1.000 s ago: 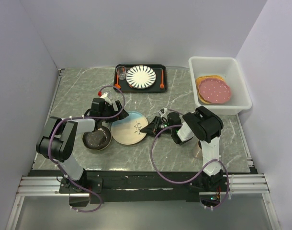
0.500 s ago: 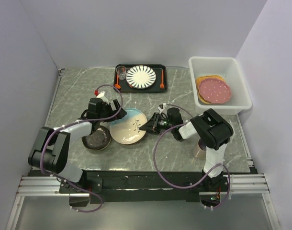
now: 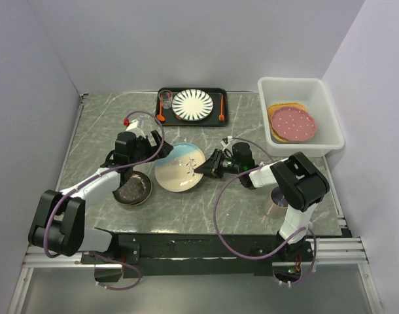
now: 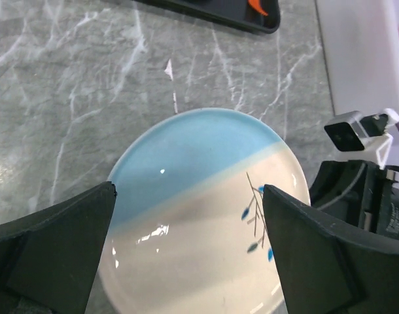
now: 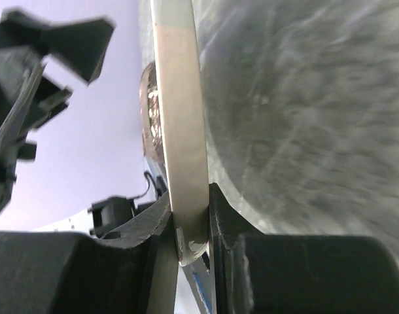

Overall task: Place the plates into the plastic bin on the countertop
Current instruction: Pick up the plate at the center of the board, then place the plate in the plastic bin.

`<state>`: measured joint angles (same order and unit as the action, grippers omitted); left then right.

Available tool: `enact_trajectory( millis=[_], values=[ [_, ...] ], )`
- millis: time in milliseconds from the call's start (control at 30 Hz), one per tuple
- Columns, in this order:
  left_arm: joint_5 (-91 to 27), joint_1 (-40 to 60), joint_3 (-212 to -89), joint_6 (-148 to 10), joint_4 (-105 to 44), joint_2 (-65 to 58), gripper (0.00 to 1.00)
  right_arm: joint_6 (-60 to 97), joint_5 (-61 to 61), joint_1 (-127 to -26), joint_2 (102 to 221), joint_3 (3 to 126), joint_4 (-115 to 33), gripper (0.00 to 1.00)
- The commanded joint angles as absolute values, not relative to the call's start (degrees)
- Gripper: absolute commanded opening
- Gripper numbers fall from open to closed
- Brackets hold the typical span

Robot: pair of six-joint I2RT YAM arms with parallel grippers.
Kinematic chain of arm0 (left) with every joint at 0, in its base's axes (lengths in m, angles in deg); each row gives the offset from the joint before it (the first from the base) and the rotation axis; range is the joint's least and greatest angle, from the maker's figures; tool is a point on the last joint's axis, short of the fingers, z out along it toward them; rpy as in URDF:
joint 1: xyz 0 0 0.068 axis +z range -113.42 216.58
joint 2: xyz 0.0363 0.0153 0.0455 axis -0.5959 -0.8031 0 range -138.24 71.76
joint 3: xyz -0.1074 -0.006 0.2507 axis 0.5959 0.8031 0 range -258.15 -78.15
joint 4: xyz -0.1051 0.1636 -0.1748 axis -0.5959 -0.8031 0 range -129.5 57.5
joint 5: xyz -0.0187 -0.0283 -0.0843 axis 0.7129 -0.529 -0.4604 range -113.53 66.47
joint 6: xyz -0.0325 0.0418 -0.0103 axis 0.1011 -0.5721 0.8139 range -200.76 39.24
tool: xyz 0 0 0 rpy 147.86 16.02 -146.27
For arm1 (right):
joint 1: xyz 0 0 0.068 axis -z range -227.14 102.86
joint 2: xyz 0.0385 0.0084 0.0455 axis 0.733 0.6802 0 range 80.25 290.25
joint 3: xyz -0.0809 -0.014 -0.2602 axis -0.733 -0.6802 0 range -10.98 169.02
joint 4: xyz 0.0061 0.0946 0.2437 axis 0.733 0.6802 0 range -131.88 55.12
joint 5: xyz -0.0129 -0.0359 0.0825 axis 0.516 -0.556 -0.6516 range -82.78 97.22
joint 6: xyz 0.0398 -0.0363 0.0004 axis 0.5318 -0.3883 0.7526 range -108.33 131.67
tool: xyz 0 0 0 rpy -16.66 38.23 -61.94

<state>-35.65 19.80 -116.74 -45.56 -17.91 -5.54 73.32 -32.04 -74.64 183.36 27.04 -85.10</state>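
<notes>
The pale blue-cream plate with a leaf sprig (image 3: pixel 180 167) is lifted off the countertop (image 3: pixel 108 124) and tilted, near the middle. My right gripper (image 3: pixel 205 171) is shut on its right rim; in the right wrist view the rim (image 5: pixel 183 150) is pinched edge-on between the two pads. My left gripper (image 3: pixel 155 148) is open, just left of the plate, and holds nothing; the plate (image 4: pixel 199 209) shows between its fingers (image 4: pixel 317 255) in the left wrist view. The white plastic bin (image 3: pixel 317 88) at the back right holds the pink dotted plate (image 3: pixel 293 123) on a tan one (image 3: pixel 275 111).
A dark brown patterned bowl-like plate (image 3: pixel 132 189) lies at the front left, below my left arm. A black tray (image 3: pixel 216 119) at the back carries the striped plate (image 3: pixel 192 104), a glass (image 3: pixel 165 99) and orange utensils. A metal cup (image 3: pixel 276 200) stands at the front right.
My right gripper has lifted the blue-cream plate by its rim, tilting it up and carrying it slightly back and right. My left gripper has moved straight up.
</notes>
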Motion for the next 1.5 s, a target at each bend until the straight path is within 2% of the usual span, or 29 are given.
enact_trajectory(
  millis=[0,333,733,1100,1467],
  values=[
    [-36.3,19.4,-117.9,-44.1,-16.5,-4.6,0.99,73.0,-32.5,-72.3,174.7,27.7,-88.7,0.0],
    [-34.7,19.4,-118.0,-44.9,-17.4,-4.6,0.99,67.3,-32.9,-62.9,162.4,25.0,-79.0,0.0],
    [-35.7,19.4,-118.1,-45.2,-17.1,-6.7,0.99,58.5,-34.3,-49.5,151.0,29.1,-62.2,0.0],
    [-37.0,19.4,-118.6,-45.3,-16.3,-9.0,0.99,54.2,-34.4,-41.5,149.5,35.0,-53.7,0.0],
    [-39.1,19.4,-118.8,-45.3,-14.9,-11.3,0.99,63.3,-31.9,-34.3,154.9,39.0,-61.1,0.0]
  ],
)
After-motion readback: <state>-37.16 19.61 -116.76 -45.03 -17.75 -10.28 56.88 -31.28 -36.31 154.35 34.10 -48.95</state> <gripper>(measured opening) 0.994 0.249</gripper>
